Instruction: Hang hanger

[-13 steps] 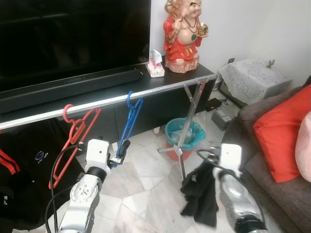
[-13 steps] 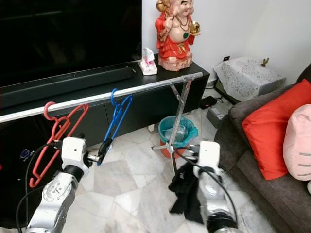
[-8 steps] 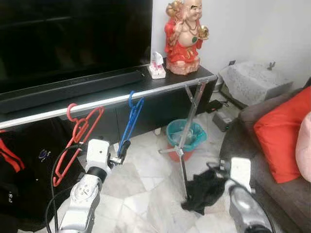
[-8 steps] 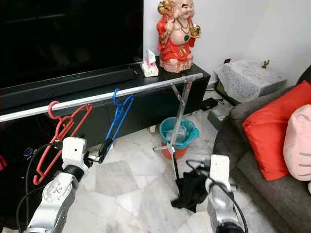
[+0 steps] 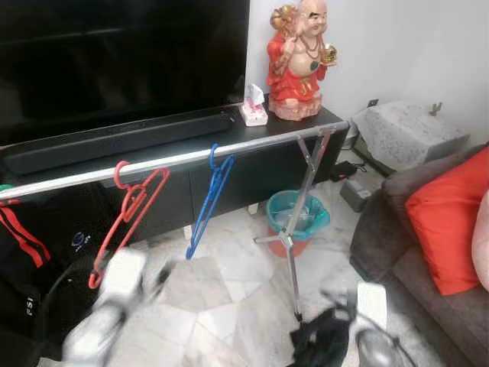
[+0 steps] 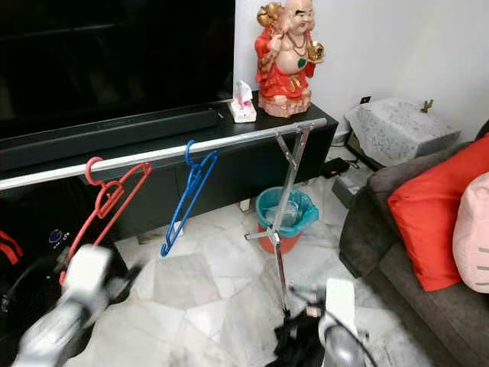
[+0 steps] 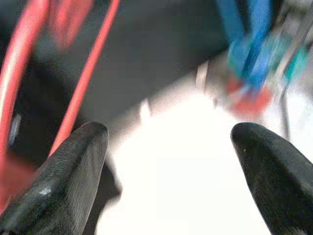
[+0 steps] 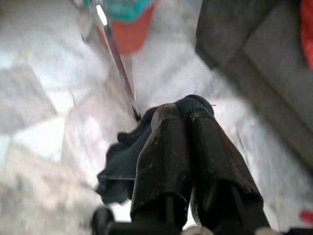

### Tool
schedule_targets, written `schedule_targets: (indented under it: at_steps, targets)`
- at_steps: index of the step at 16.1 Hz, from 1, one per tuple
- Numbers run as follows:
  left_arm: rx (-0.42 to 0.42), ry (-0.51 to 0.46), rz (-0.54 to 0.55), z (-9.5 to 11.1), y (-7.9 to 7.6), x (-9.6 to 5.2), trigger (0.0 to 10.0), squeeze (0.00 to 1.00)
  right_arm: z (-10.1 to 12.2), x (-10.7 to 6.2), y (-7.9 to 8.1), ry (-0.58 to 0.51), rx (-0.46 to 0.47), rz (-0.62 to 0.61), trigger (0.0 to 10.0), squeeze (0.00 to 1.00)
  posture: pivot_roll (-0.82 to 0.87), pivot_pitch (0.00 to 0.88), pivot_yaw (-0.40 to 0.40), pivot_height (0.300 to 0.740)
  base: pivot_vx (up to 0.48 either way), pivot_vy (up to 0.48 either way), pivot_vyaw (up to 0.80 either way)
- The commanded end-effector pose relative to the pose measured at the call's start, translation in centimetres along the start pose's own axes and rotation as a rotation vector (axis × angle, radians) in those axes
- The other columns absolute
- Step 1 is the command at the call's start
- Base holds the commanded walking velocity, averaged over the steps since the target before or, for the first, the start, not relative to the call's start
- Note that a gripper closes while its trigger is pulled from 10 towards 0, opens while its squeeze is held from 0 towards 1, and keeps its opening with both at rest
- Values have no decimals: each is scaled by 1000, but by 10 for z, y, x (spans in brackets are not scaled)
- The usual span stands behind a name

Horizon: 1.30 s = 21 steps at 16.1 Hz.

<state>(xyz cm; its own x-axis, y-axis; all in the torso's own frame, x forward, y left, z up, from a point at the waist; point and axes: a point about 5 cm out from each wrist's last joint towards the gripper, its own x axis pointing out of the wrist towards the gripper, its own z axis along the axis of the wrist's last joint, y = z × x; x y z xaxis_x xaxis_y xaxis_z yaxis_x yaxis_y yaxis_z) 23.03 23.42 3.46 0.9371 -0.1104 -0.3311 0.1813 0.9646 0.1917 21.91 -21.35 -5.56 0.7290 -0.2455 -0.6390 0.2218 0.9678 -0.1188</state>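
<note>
Beneath the rail (image 5: 176,160), a teal bin (image 5: 298,216) holds clear plastic (image 5: 296,217).

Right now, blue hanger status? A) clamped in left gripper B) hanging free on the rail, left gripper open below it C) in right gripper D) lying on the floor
B: the blue hanger hangs by its hook on the rail; the left gripper is open, holding nothing.

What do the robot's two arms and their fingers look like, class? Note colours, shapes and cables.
Both arms are silver with a boxy white wrist block. The left arm is motion-blurred, with black cable looping beside it. Its fingers are thick, rounded and matt black. The right arm also carries black cable; its fingers are long, black and scuffed.
</note>
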Motion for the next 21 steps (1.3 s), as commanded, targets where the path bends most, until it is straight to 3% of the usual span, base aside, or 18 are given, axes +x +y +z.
schedule_targets:
  at_steps: [1, 3, 4, 6, 9, 11, 15, 21]
  targets:
    - [-6, 37, -36, -6, 2, -2, 10000, 0, 1, 0, 0, -1, 3, -4, 10000, 0, 82, 0, -52, 740, 0, 0, 0]
    - [-13, 185, -82, -38, 6, -14, 10000, 0, -10, -2, 2, 45, -5, 19, 10000, 0, 84, 0, -46, 740, 0, 0, 0]
    - [-12, 192, -83, -40, 6, -15, 10000, 0, -10, -2, 2, 47, -2, 20, 10000, 0, 84, 0, -46, 740, 0, 0, 0]
    - [-73, 356, -63, -83, -11, -20, 10000, 0, -30, -8, 3, 128, -5, 36, 10000, 0, 77, 0, -48, 740, 0, 0, 0]
    - [-125, 491, 29, -111, -24, -24, 10000, 0, -53, -17, 5, 240, -35, 79, 10000, 0, 77, 0, -55, 740, 0, 0, 0]
    - [-189, 536, 115, -119, -23, -25, 10000, 0, -57, -18, 7, 258, -75, 117, 10000, 0, 72, 0, -53, 740, 0, 0, 0]
    - [-166, 646, 114, -130, -25, -31, 10000, 0, -65, -22, 3, 288, -57, 120, 10000, 0, 57, 0, -45, 740, 0, 0, 0]
    - [-153, 645, 104, -128, -26, -26, 10000, 0, -73, -25, -2, 313, -59, 112, 10000, 0, 48, 0, -39, 740, 0, 0, 0]
